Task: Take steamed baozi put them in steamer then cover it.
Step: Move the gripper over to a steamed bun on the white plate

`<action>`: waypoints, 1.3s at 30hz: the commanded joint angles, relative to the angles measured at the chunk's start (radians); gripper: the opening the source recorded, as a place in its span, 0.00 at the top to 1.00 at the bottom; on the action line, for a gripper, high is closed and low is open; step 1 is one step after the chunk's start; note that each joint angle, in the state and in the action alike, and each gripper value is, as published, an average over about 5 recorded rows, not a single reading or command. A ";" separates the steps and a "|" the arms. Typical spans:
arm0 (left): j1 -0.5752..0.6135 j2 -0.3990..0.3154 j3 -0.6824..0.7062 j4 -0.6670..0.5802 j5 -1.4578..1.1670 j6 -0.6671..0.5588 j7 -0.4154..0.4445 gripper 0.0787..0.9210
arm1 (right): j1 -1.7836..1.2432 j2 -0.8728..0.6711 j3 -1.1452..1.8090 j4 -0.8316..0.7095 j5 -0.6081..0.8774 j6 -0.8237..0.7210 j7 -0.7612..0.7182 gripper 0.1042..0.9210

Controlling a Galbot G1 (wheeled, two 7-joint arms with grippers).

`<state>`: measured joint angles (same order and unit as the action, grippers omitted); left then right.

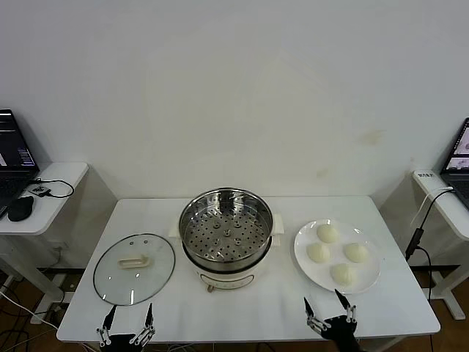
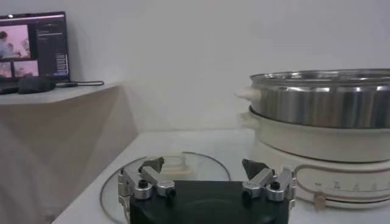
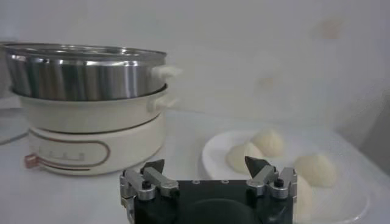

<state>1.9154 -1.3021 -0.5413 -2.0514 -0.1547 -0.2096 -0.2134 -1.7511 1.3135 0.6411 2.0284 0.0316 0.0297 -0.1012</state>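
Both my pincers spread wide and empty at near table edge: left gripper [image 1: 128, 323] just short of the cover [image 1: 135, 268], right gripper [image 1: 330, 311] just short of the plate [image 1: 304, 258] with four baozi [image 1: 327, 233], steamer [image 1: 226, 236] uncovered between, farther out.

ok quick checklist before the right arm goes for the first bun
1. Right gripper open and empty: ok.
2. Four buns on the plate, unblocked: ok.
3. Steamer uncovered, tray bare: ok.
4. Lid flat on the table left of the steamer, clear of the path: ok.
5. Left gripper open at the near edge by the lid, out of the way: ok.
6. Bun softness: cannot tell.
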 commanded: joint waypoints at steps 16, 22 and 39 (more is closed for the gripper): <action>-0.018 -0.013 -0.051 -0.025 0.084 0.049 -0.008 0.12 | 0.497 -0.568 0.075 -0.249 -0.427 -0.169 -0.344 0.12; -0.007 -0.024 -0.051 -0.039 0.112 0.049 -0.011 0.12 | 0.787 -0.722 -0.193 -0.367 -0.413 -0.190 -0.515 0.12; -0.007 -0.032 -0.066 -0.053 0.126 0.050 -0.027 0.12 | 1.560 -0.696 -1.058 -0.783 -0.347 -0.078 -0.920 0.12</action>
<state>1.9074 -1.3350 -0.6066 -2.1031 -0.0360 -0.1609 -0.2385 -0.5827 0.6369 -0.0069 1.4516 -0.3178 -0.0837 -0.8209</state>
